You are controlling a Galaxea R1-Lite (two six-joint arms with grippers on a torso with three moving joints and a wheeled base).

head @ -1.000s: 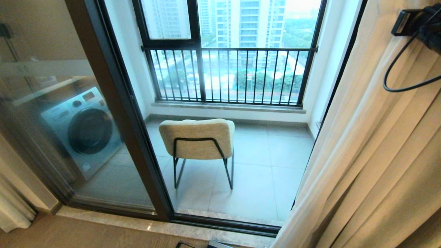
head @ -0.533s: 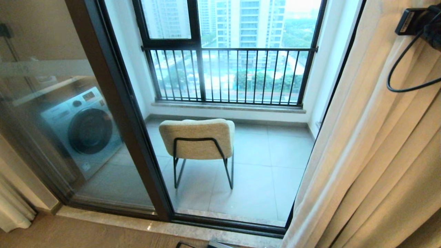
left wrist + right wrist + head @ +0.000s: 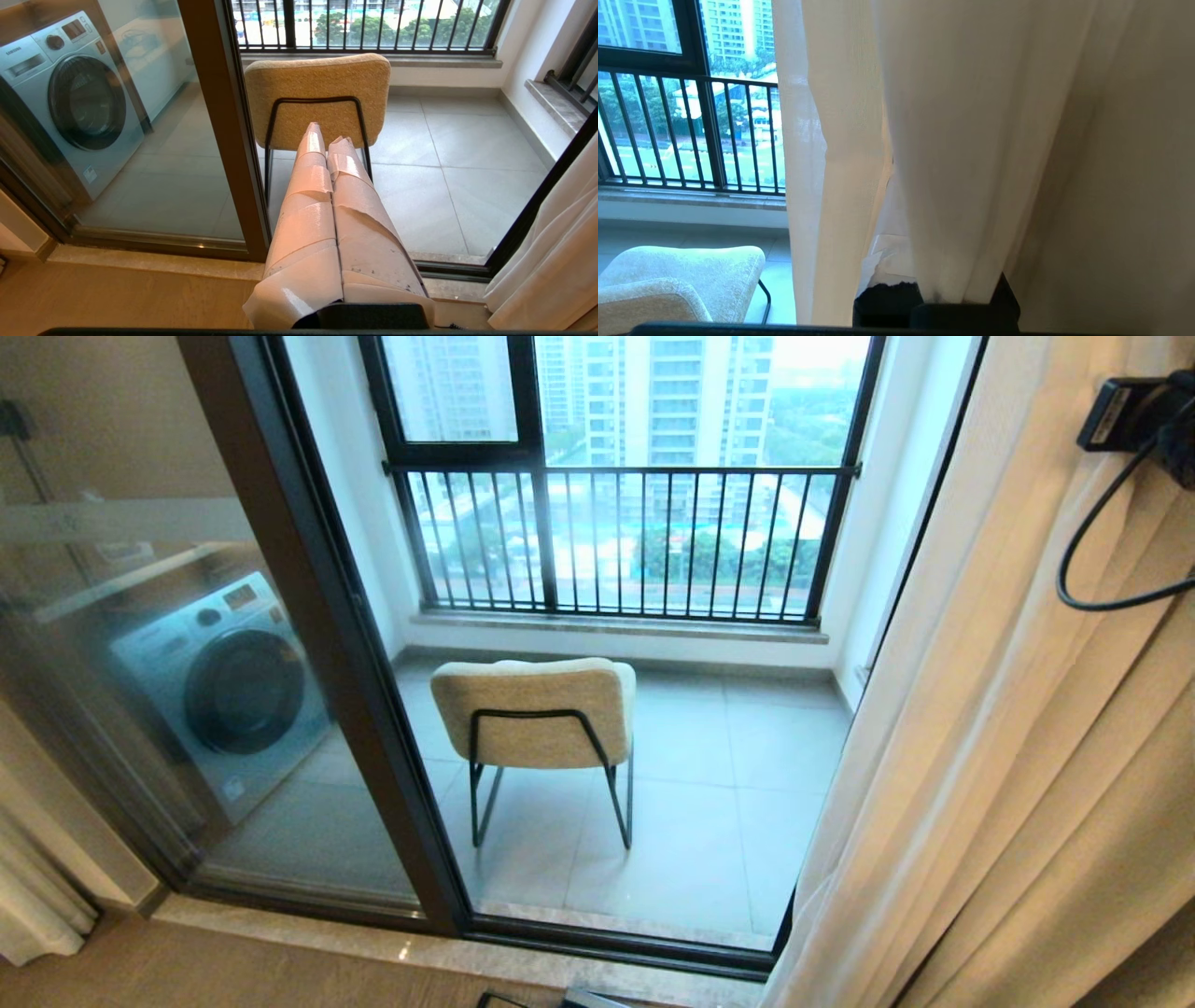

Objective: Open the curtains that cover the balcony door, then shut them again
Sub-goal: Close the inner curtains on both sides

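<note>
The cream-beige curtains [image 3: 1008, 756] hang bunched at the right, leaving most of the balcony door [image 3: 327, 644] uncovered. Its dark frame and glass panels stand in the middle and left. In the right wrist view a thin white sheer [image 3: 817, 163] hangs beside the heavier cream fabric [image 3: 971, 140]. My right gripper [image 3: 920, 275] is shut on a fold of the curtains; the cloth drapes over it and only one taped finger [image 3: 889, 261] shows. My right wrist [image 3: 1144, 415] is high at the right edge. My left gripper [image 3: 327, 137] is parked low, shut and empty.
A beige chair [image 3: 537, 709] with a black frame stands on the balcony tiles behind the glass. A washing machine [image 3: 224, 686] sits at the left behind the glass. The outer window with railing bars [image 3: 616, 541] is at the back. Another curtain bunch [image 3: 33, 896] hangs at the lower left.
My right wrist has shifted a little to the right, and the curtain's lower edge has gone right with it, uncovering slightly more of the door frame. The left arm stays still.
</note>
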